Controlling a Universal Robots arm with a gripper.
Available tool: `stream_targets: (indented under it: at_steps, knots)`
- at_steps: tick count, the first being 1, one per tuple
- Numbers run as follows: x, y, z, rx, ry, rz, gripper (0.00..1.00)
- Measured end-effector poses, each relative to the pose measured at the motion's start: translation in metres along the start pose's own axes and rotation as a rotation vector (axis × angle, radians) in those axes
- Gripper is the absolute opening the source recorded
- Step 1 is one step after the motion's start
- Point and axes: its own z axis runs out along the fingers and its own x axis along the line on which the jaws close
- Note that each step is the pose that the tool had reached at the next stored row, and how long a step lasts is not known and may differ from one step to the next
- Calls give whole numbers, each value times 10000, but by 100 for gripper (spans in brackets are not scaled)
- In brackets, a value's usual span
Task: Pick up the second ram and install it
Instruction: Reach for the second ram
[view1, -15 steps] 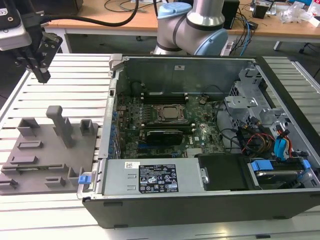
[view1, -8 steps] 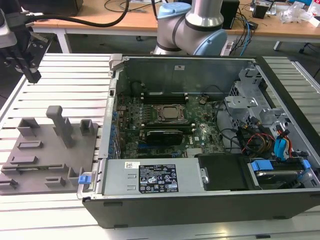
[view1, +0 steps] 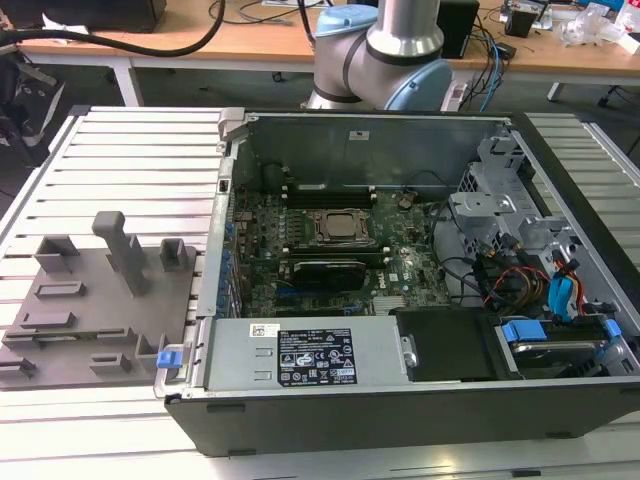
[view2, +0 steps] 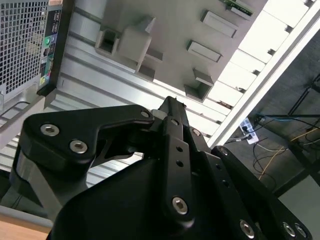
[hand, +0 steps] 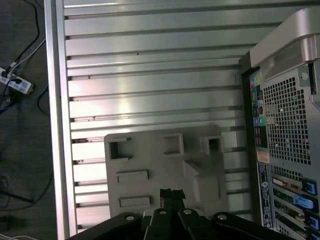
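So the pincer (view2: 172, 102) looks pinched narrow with nothing in it, hovering above the grey tray (view2: 175, 30). The second ram (view2: 236, 5) sits at the tray's edge away from it. My worry: if it comes down closed or off-line, it'd knock that thin stick or clip an upright block (view2: 135, 42).

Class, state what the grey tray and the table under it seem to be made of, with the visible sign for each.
Grey tray: probably moulded plastic, matte; uniformly dull grey, blocky pockets, no glare. Table: likely aluminium, brushed finish; silvery grooved slats with bright reflections.
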Motion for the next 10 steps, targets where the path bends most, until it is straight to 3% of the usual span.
stream_targets:
  at_steps: [4,10]
  knots:
    - [82,-6,0,-1,-1,1,11]
    - [263,-20,-2,0,-1,1,11]
